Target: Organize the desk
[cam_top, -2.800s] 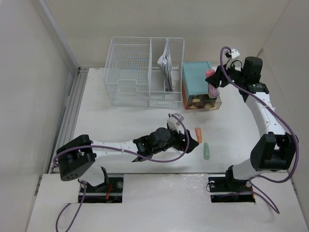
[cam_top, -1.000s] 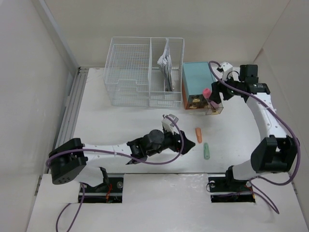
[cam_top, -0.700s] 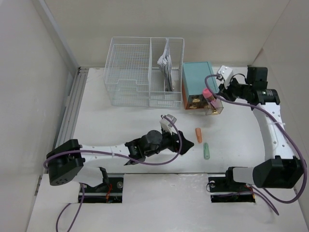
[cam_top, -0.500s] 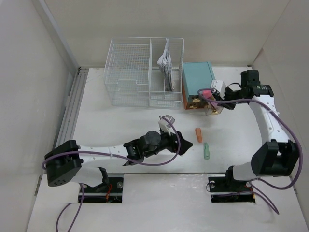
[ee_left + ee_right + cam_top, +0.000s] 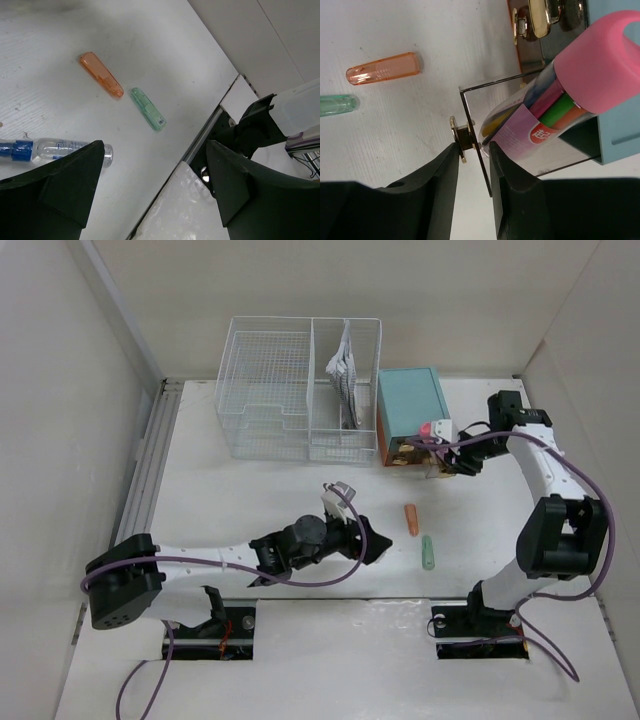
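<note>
The white desk [image 5: 250, 490] has a grooved rail [image 5: 150, 470] along its left edge. A teal drawer box [image 5: 410, 410] stands at the back with a clear drawer [image 5: 520, 160] pulled out. A pink-capped tube of pens [image 5: 560, 100] lies in that drawer. My right gripper [image 5: 472, 155] is part open around the drawer's front panel at its gold knob [image 5: 457, 140]; it also shows in the top view [image 5: 445, 458]. My left gripper [image 5: 378, 545] is open and empty above the desk. Below it in the left wrist view lie an orange cap [image 5: 101, 75], a green cap [image 5: 148, 108] and a small clear bottle [image 5: 55, 150].
A white wire-mesh basket [image 5: 270, 390] stands at the back, with a striped cloth in its right compartment. The orange cap [image 5: 410, 518] and the green cap [image 5: 428, 552] lie right of my left gripper. Walls enclose the desk on three sides.
My right gripper lowered the pink-capped tube into the open drawer, let it go, and closed partway around the drawer front. My left arm drew back a little to the left.
</note>
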You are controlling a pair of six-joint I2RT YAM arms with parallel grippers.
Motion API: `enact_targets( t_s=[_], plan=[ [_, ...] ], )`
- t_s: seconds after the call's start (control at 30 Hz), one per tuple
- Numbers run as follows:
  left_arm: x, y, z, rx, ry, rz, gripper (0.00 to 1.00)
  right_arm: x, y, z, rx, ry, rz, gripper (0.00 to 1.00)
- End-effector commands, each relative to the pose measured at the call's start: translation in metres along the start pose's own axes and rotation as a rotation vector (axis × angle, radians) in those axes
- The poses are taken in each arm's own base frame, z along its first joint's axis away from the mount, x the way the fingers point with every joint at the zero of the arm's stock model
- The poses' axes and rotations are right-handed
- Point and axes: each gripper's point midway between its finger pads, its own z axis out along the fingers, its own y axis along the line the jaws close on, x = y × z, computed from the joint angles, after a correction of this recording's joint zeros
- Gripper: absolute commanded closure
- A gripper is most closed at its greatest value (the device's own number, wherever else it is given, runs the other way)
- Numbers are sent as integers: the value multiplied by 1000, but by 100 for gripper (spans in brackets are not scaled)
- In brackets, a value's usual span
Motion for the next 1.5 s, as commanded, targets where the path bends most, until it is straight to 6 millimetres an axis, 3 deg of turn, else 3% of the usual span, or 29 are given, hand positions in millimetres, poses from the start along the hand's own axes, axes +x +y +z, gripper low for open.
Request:
enact_targets(
  t_s=[0.0,0.13,0.2,0.33,0.73,0.97,1.03,1.1,1.23,1.47],
  plan=[
    [-15,-11,-6,40,-59,-18,20,-12,-15,-5,35,-41,-62,64],
    [-16,-9,-6,33,-64,-18,20,-12,-17,-5,43,-42,-60,67],
    [-16,-9,-6,33,-64,-18,20,-9,-17,-2,37,-32,-54,81],
    [-16,-9,-6,33,-64,-18,20,-2,1,-2,-7,-7,-41,91],
    [-17,-12,-6,46,-66,-19,20,-4,66,-21,-63,21,-98,91],
    [-20,-15,-6,51,-73,-21,20,-1,79,-22,-76,30,-110,91],
    [-20,-15,-6,52,-73,-21,20,-2,76,-21,-63,30,-108,80],
    [-20,-15,-6,52,-73,-21,20,-2,69,-21,-46,19,-89,80],
    [-23,-17,-7,57,-80,-22,20,-8,38,-20,53,-7,-79,91],
    [-24,-17,-9,57,-80,-22,20,-18,-18,-16,130,-57,-20,93]
  ],
)
